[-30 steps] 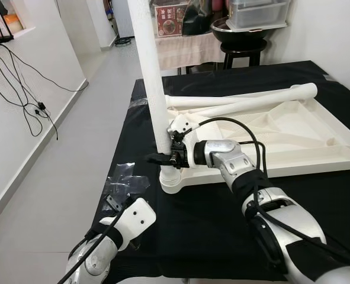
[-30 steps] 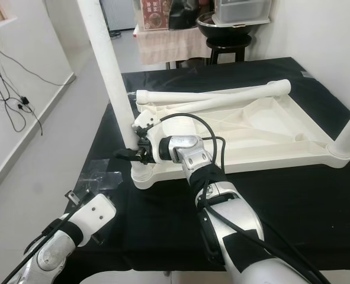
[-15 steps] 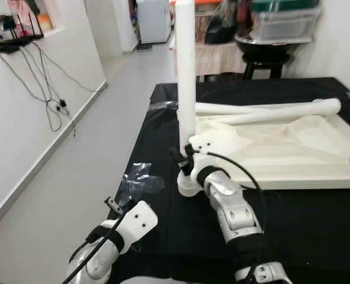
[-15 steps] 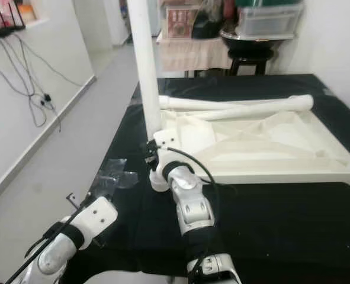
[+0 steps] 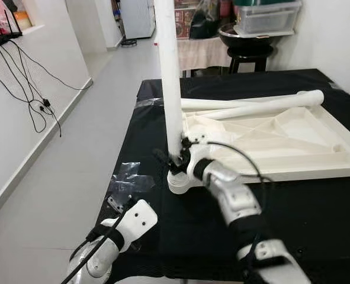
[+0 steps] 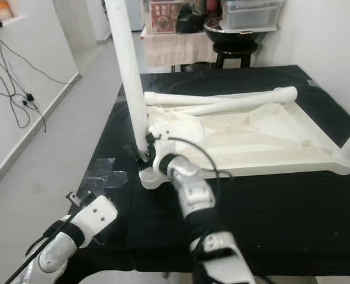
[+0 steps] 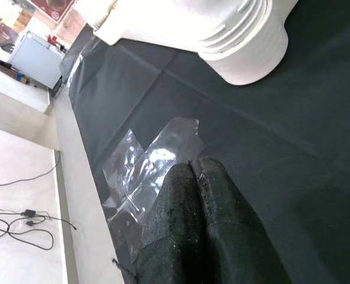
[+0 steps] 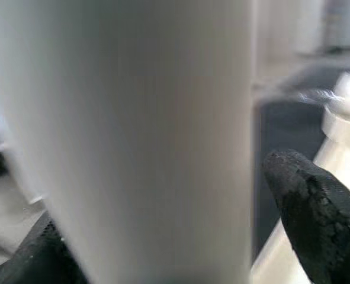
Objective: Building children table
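The upturned white tabletop (image 5: 281, 139) lies on the black-covered table (image 5: 317, 201). One leg (image 5: 167, 77) stands in its near corner socket, with the right gripper (image 5: 173, 158) open around it low down; two loose legs (image 5: 251, 106) await along its far edge. The left gripper (image 7: 192, 236) hangs clenched, empty.

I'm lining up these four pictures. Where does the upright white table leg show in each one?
Left eye view: the upright leg rises left of centre, the right pincer at its base.
Right eye view: left of centre, above the corner socket.
Left wrist view: not the leg itself; its ribbed socket sits beyond the shut left pincer.
Right wrist view: the leg, close up and blurred.
Shared landmark: the corner socket.
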`<state>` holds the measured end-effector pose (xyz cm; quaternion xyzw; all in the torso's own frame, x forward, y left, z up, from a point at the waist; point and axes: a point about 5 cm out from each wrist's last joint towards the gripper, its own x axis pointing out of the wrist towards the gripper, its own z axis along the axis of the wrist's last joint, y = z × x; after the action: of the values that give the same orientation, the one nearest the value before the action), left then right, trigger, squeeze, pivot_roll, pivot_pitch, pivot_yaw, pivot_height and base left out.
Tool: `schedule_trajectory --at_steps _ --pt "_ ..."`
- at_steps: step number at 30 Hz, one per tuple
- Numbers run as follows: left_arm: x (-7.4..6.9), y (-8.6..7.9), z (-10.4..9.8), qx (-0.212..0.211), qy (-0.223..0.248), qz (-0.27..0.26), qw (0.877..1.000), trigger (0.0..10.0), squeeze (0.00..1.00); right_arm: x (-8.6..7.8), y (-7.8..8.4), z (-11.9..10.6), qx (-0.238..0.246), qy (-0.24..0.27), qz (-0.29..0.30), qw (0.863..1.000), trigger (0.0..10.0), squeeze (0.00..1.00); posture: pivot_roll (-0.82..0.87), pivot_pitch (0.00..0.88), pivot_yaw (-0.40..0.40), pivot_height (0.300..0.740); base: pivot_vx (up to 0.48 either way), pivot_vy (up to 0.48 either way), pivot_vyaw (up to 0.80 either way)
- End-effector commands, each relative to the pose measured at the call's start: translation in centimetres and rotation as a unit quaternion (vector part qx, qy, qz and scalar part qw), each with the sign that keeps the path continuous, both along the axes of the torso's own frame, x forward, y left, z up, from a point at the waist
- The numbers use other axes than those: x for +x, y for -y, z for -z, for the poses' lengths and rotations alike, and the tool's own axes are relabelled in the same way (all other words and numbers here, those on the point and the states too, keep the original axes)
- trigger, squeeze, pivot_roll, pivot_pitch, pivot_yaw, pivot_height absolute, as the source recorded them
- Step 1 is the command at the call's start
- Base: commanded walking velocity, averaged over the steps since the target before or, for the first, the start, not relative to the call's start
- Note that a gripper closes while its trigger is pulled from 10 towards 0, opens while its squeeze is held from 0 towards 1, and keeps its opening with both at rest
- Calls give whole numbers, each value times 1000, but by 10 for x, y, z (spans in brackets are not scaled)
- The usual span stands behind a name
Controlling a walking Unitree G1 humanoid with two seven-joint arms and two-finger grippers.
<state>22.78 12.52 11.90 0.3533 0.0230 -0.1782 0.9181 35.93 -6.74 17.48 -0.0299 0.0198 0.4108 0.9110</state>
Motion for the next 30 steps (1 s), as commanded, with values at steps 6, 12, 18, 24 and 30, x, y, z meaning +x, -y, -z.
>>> schedule_trajectory --at_steps 6,12,18,24,30 --pt "0 -3 4 7 -3 -3 1000 10000 0 0 -5 9 -70 -24 -187 980 10000 0 -47 0 70 740 0 0 0" --pt "0 -4 6 8 -4 -4 1000 10000 0 9 -11 5 -65 -52 -196 977 0 0 -37 0 74 740 0 0 0" --pt "-2 -3 8 9 -5 -5 1000 10000 0 11 -8 8 -69 -66 -196 976 0 0 -37 0 68 740 0 0 0" --pt "-5 -2 10 10 -5 -6 1000 10000 0 14 -3 27 -98 -81 -79 989 0 0 -34 0 43 740 0 0 0" --pt "-10 -4 9 9 -5 -6 1000 10000 0 -13 3 52 -28 -81 209 974 0 0 -39 8 43 740 0 0 0"
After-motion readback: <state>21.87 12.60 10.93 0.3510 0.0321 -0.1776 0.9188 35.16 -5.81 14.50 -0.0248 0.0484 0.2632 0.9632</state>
